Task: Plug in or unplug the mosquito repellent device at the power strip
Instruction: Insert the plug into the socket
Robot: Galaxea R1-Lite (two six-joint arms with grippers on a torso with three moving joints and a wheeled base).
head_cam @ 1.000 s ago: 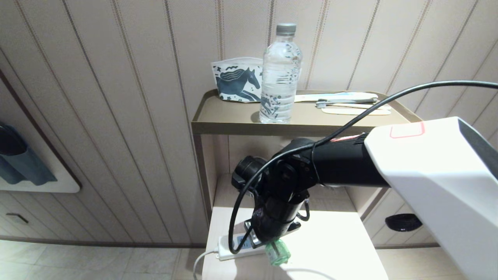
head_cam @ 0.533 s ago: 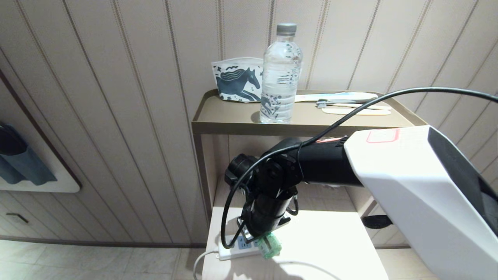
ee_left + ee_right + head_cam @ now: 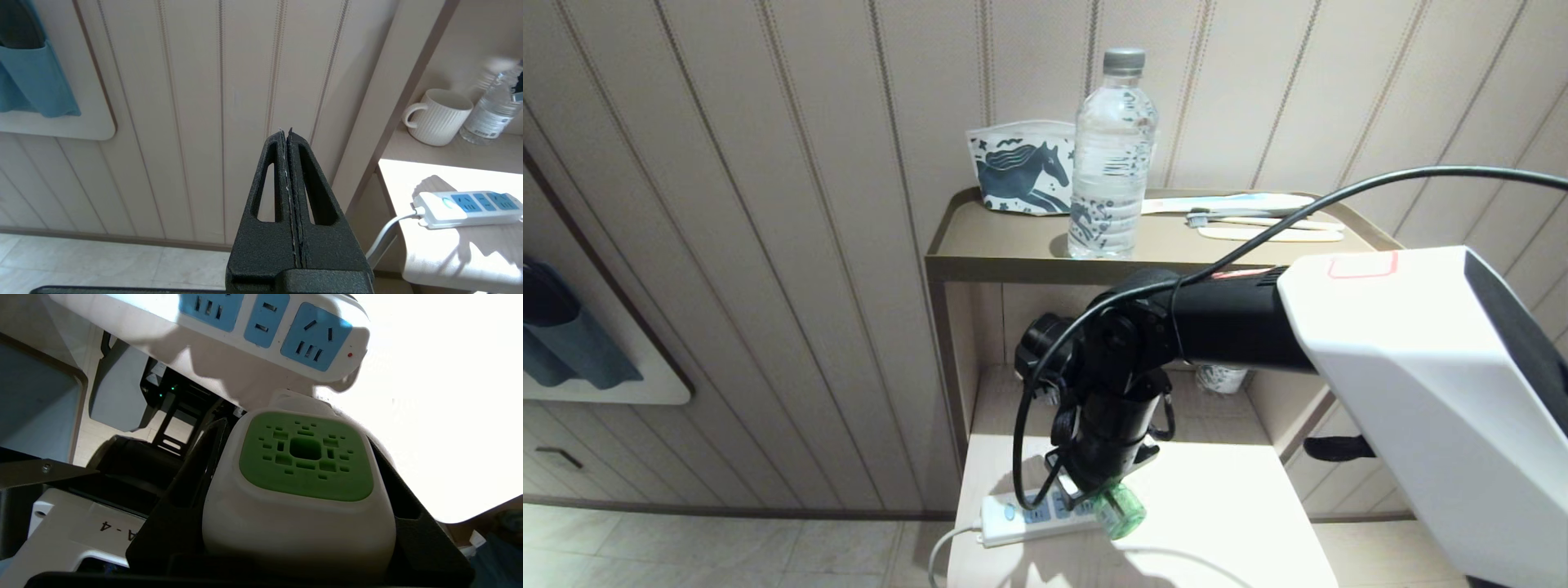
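Right hand [image 3: 1107, 490] grips the mosquito repellent device [image 3: 1121, 510] just beside the power strip [image 3: 1029, 516]; mug [image 3: 437, 116] and water bottle [image 3: 490, 110] stand behind it. Left hand [image 3: 288, 134] closed, away from the strip.

The mosquito repellent device [image 3: 300, 486] has a smooth white plastic shell with a matt green perforated panel. The power strip [image 3: 229, 343] is glossy white plastic with light-blue socket faces. The left gripper [image 3: 289, 196] is rough-textured black plastic. The worktop [image 3: 1241, 523] looks like pale, matt wood grain. The water bottle [image 3: 1112, 155] is clear plastic.
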